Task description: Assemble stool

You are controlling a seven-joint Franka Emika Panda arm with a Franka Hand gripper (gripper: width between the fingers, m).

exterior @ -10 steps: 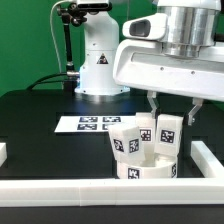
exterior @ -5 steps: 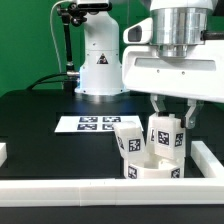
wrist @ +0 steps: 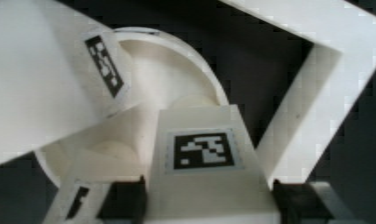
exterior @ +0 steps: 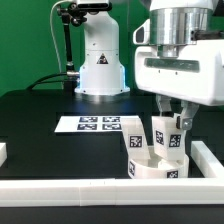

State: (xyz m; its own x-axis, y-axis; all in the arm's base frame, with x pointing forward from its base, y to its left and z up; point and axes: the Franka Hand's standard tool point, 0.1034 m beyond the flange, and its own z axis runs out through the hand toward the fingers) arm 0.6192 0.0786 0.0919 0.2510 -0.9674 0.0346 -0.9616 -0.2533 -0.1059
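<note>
On black table (exterior: pixel 40 115), fingers (exterior: pixel 170 112) clamp upright leg (exterior: pixel 165 135) over seat (exterior: pixel 155 168).

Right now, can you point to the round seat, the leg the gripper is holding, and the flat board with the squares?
Seat (exterior: pixel 155 170), exterior view, front of its white side wall.
Leg (exterior: pixel 164 135), exterior view, its tagged front face.
Marker board (exterior: pixel 88 124), exterior view, a tag printed on its flat top.

The gripper (exterior: pixel 172 113) hides the top of the upright leg (exterior: pixel 165 135) in the exterior view. In the wrist view the seat (wrist: pixel 167 85) is blurred and cropped, its tags unreadable.
</note>
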